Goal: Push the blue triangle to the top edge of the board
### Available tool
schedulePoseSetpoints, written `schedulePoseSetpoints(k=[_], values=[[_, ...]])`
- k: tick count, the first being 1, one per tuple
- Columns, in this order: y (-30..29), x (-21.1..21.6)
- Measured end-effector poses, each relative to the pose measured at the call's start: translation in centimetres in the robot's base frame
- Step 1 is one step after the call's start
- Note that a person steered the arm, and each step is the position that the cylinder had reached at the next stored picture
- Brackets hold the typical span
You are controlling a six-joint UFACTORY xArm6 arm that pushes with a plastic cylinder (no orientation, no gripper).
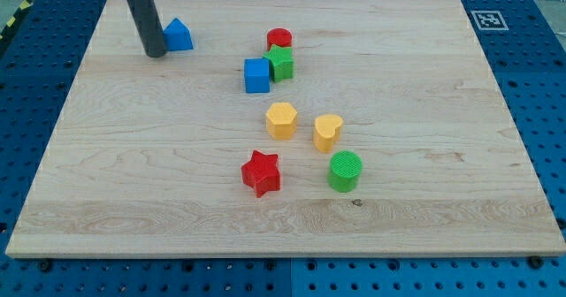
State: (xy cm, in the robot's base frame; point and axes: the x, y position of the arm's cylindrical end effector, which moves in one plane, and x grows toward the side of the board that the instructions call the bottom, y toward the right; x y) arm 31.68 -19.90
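Since my tip (pixel 156 53) rests just left of the blue triangle (pixel 179 35), touching nothing I can confirm, it should swing beneath the block and push toward the board's (pixel 460 217) top edge.

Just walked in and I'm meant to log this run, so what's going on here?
A robot arm's dark rod is working on the small blue triangular block near the wooden board's top-left corner. My tip sits just to the view's left of that block, close beside it. The block is near the top edge, not at it. The other coloured blocks sit apart, mid-board.
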Motion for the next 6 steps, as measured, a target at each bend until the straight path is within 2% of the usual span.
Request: schedulePoseSetpoints(k=[1, 3, 6], values=[[0.0, -1.6], [0.0, -0.1], [3.2, 0.0]])
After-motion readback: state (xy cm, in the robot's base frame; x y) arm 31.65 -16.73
